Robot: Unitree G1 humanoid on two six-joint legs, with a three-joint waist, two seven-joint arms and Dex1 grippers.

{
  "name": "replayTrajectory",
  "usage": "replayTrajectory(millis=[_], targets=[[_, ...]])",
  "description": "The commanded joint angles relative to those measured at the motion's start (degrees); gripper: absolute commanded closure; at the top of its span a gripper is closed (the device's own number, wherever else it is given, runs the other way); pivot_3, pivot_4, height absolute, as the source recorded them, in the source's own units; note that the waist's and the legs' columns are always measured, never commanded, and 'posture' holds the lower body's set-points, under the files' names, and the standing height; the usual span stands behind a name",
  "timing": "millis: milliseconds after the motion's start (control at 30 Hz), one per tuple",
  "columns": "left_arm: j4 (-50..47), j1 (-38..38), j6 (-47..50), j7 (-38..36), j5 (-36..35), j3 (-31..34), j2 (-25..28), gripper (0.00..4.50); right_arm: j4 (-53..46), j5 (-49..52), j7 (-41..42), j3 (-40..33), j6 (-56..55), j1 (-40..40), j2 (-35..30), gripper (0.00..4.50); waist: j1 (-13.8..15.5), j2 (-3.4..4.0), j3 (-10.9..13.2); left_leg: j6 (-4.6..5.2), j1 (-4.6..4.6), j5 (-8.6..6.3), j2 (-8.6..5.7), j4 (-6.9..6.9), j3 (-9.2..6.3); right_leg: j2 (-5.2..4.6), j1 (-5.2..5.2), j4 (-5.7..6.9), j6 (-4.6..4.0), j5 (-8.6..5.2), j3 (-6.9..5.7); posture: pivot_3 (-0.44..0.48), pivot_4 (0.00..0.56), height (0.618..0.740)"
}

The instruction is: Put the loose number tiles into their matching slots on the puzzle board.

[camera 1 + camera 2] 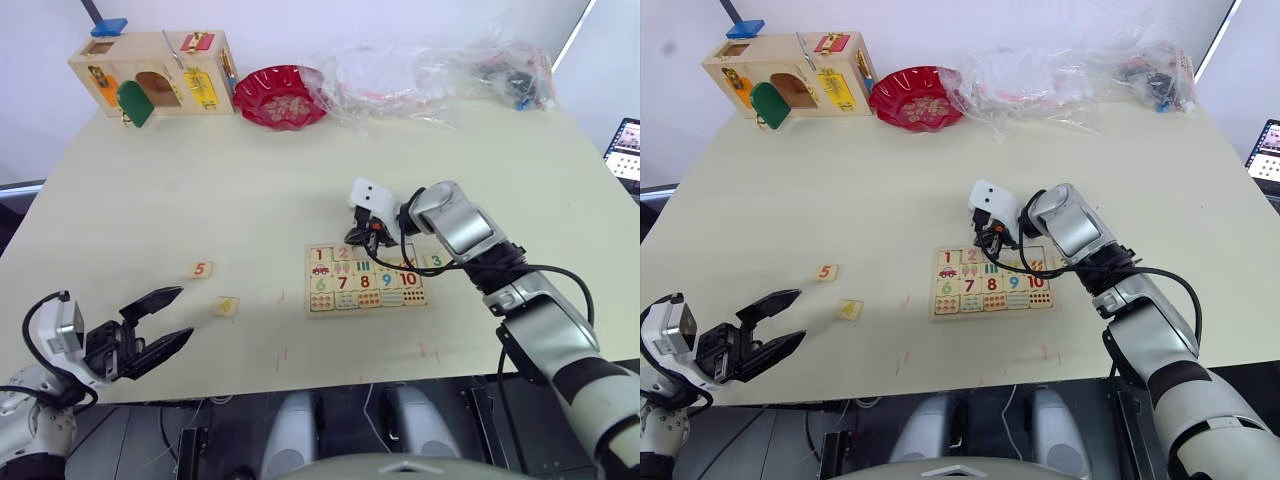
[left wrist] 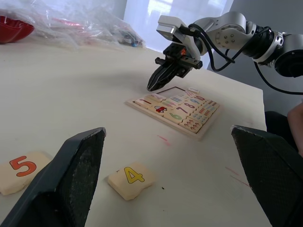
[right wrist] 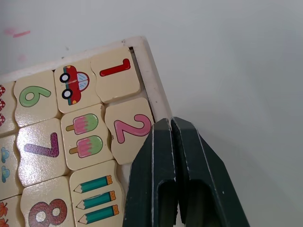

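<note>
The puzzle board (image 1: 366, 308) lies at the table's front middle. Tiles 1 (image 3: 116, 71) and 2 (image 3: 130, 130) sit in its top row; tile 2 looks slightly askew. My right gripper (image 3: 170, 124) is shut, with nothing held, its tip at the board's far rim (image 3: 152, 87) beside tile 2. It hides part of the top row. Tile 3 (image 1: 434, 261) lies on the table just right of the board. Tiles 5 (image 1: 200, 269) and 4 (image 1: 227, 306) lie left of it. My left gripper (image 1: 185, 312) is open, low over the table just short of tile 4 (image 2: 131, 178).
A wooden latch box (image 1: 150, 75) stands at the far left corner, a red bowl (image 1: 280, 97) beside it, and crumpled clear plastic bags (image 1: 430, 65) along the far edge. A laptop screen (image 1: 628, 148) shows past the right edge.
</note>
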Motion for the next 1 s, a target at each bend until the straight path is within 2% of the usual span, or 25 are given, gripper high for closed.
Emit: replayTrajectory(millis=[33,1000], targets=[[-1.2,0.2,0.0,-1.7,-0.4,1.9,0.0,0.00,-1.1,-0.1,0.6,-0.1,-0.8,0.1,0.0,4.44,0.0,0.00,0.0,0.00,0.00,0.00,0.00,0.00,0.00,0.00,0.00,0.00,0.00,0.00,0.00,0.000,0.150,0.740],[-4.9,0.1,3.4,-1.6,2.1,4.8,-2.0,0.00,-4.0,-1.0,2.8,1.3,1.0,0.9,0.1,4.44,0.0,-0.01,0.0,0.00,0.00,0.00,-0.01,0.00,0.00,0.01,0.01,0.00,0.00,0.00,0.00,0.000,0.150,0.740]])
